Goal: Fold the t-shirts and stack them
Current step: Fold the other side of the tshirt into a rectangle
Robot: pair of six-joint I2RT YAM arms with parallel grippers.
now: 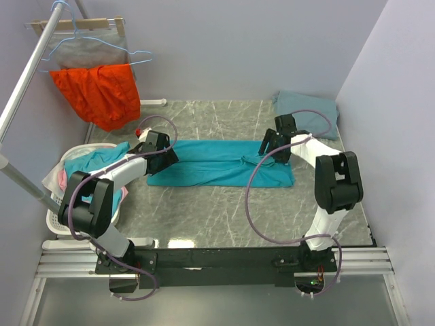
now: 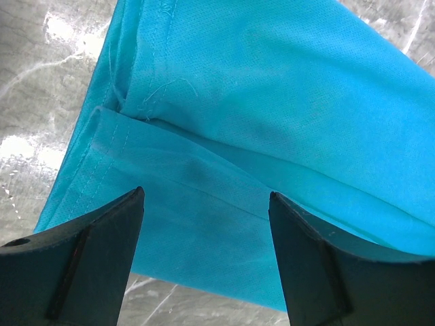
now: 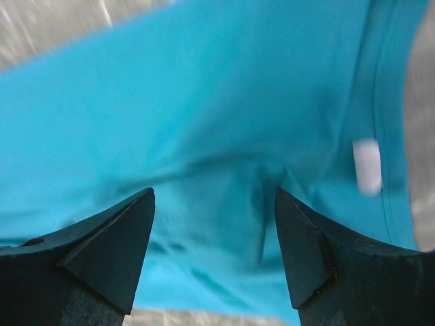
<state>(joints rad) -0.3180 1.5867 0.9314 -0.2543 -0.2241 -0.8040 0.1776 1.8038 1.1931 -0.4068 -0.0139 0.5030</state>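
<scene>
The bright teal t-shirt point(image 1: 217, 163) lies folded lengthwise into a long band across the marble table. My left gripper point(image 1: 165, 157) is open over its left end, where the hem and a folded edge point(image 2: 204, 170) show between the fingers. My right gripper point(image 1: 272, 146) is open over its right end, above wrinkled teal cloth point(image 3: 217, 170) with the white neck label point(image 3: 368, 166) to the right. The slate grey-blue t-shirt point(image 1: 307, 106) lies folded at the back right corner.
A white laundry basket point(image 1: 56, 219) with clothes stands at the left edge. An orange-red garment point(image 1: 100, 92) hangs on a rack at the back left. Purple cables loop from both arms over the table point(image 1: 217, 217).
</scene>
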